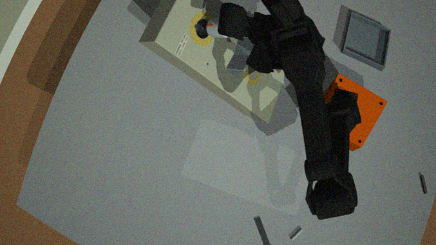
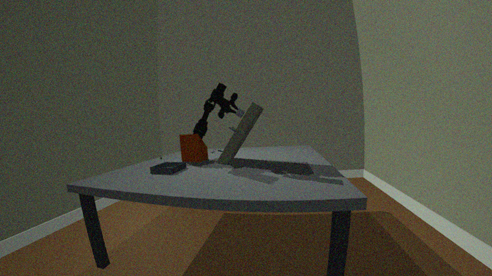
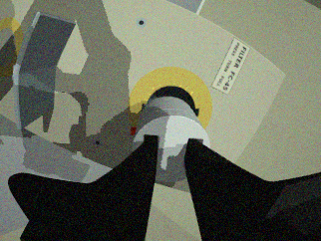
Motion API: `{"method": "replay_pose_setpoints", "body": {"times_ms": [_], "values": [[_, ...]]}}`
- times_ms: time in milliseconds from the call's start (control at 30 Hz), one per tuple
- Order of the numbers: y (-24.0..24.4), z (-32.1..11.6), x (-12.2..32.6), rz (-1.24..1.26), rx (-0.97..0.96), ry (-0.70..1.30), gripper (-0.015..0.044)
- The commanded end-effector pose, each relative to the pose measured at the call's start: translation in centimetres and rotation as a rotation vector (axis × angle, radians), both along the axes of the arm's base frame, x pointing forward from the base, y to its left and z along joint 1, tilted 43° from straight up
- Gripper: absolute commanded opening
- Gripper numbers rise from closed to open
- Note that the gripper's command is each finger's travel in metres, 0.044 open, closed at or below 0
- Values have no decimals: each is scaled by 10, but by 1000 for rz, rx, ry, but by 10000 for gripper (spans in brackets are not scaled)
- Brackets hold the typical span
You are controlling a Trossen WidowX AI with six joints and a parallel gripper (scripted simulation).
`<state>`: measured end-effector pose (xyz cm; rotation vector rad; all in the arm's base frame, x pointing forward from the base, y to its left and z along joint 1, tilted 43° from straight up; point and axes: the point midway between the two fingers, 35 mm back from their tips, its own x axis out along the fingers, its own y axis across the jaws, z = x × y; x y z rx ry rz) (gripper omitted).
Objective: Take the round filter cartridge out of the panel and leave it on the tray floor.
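While the gripper point(image 1: 217, 29) point(image 2: 237, 111) point(image 3: 169, 143) is clamping the cartridge point(image 1: 212, 29) point(image 2: 240, 112) point(image 3: 171, 120), which is poking out of the leaning panel point(image 1: 185, 63) point(image 2: 241, 132) point(image 3: 174, 35), its lower end may be jamming against the dark hole point(image 1: 201, 29) point(image 3: 174, 93) and slipping loose if the pull is going crooked.

It looks like a bare indoor room set up as a small robot test bench, lab-like: plain grey-green walls with pale skirting boards, a brown wood-like floor, and a grey-topped table point(image 1: 116, 137) point(image 2: 205, 188) with dark legs, carrying a black jointed robot arm point(image 1: 311, 106) point(image 2: 207, 114) and a tilted, cream-coloured service panel point(image 1: 174, 30) point(image 2: 239, 133) point(image 3: 259, 100) labelled "FILTER FC-45".
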<state>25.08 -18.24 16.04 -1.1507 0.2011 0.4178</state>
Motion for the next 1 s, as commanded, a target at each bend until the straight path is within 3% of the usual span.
{"method": "replay_pose_setpoints", "body": {"times_ms": [0, 733, 833, 967], "values": [[2, 1, -3, -2, -11, -9, 0], [50, -49, -24, -2, -10, -9, 0], [45, -46, -21, 1, 2, -3, 79], [45, -46, -21, 1, 2, -3, 90]]}}
